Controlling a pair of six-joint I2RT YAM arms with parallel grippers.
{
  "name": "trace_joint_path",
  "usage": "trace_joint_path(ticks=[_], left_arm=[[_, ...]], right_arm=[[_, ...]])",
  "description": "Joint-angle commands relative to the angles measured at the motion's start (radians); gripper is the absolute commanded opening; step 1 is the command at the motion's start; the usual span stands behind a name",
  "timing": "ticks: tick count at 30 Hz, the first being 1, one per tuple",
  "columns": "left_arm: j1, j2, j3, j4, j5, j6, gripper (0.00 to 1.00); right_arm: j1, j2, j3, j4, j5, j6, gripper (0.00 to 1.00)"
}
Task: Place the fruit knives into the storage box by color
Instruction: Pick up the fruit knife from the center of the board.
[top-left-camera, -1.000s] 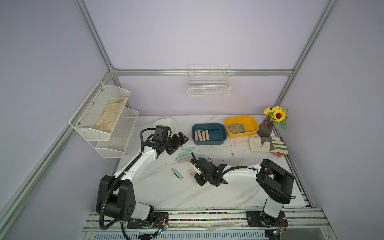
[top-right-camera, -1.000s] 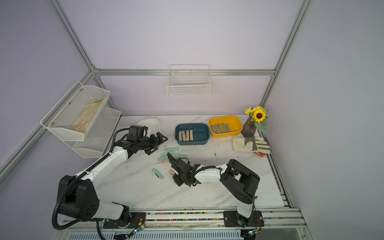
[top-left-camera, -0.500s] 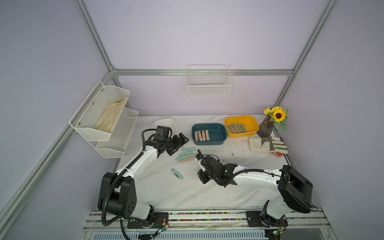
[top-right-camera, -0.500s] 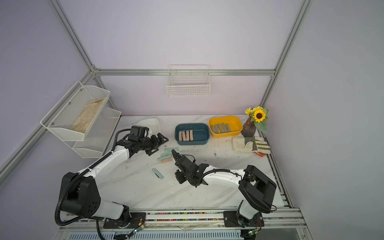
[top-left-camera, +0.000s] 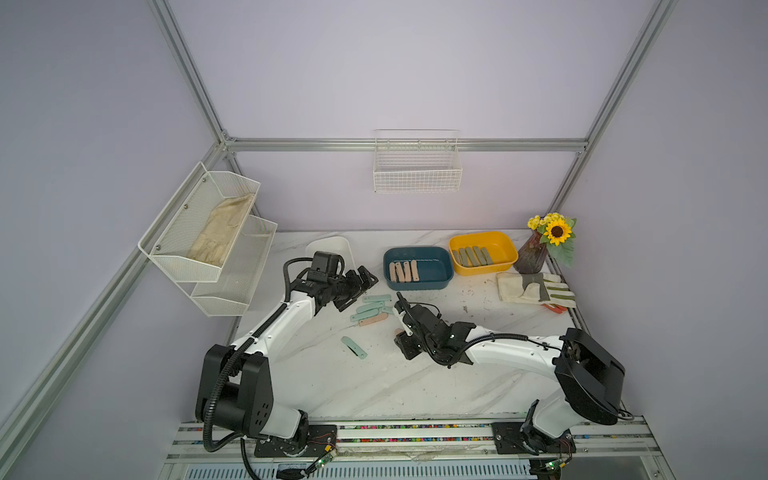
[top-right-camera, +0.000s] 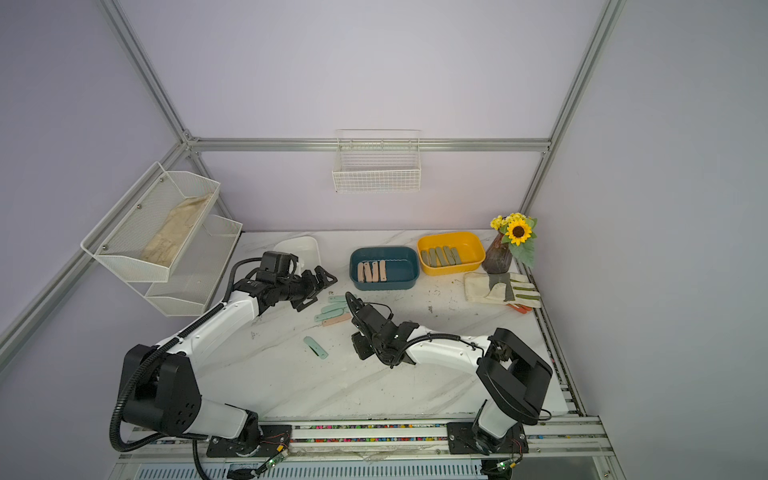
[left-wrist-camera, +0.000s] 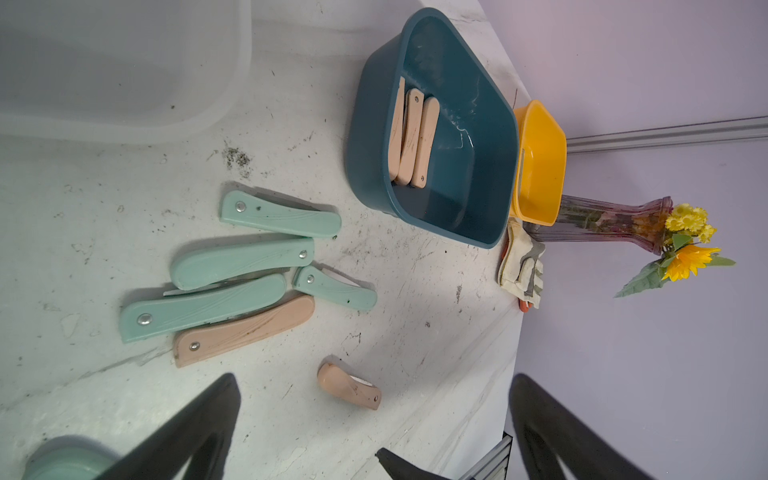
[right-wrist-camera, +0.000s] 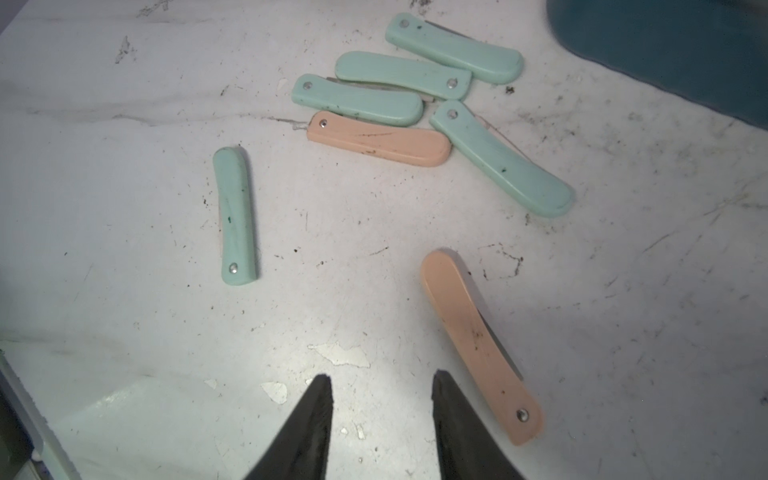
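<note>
Your left gripper (top-left-camera: 359, 291) hangs with its jaws spread wide and nothing in them, just left of the loose pile at mid-frame in both top views. The pile is four mint knives (top-left-camera: 376, 298) with one peach knife (top-left-camera: 374, 320) touching them. A lone mint knife (top-left-camera: 354, 347) lies below the pile, apart from it. Your right gripper (right-wrist-camera: 381, 376) has its jaws parted and holds nothing. A second peach knife (right-wrist-camera: 478, 345) lies flat on the table (top-left-camera: 415, 382) just beside one finger, not between the fingers. The blue box (top-left-camera: 417, 285), right of centre, holds the boxed peach knives (top-left-camera: 402, 271). The yellow box (top-left-camera: 484, 269) next to it holds the olive knives (top-left-camera: 471, 255).
</note>
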Motion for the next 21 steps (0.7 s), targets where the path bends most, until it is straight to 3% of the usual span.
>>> trace_joint_path(ticks=[1, 11, 21], left_arm=[[-0.007, 0.000, 0.060, 0.028, 0.020, 0.004, 1.00], [-0.008, -0.001, 0.057, 0.030, 0.021, 0.002, 1.00], [-0.008, -0.003, 0.056, 0.030, 0.017, 0.002, 1.00]], right_arm=[[-0.014, 0.008, -0.007, -0.045, 0.048, -0.010, 0.53], [-0.068, 0.073, -0.039, -0.011, 0.091, -0.064, 0.59], [-0.117, 0.165, 0.006, -0.001, -0.061, -0.113, 0.61]])
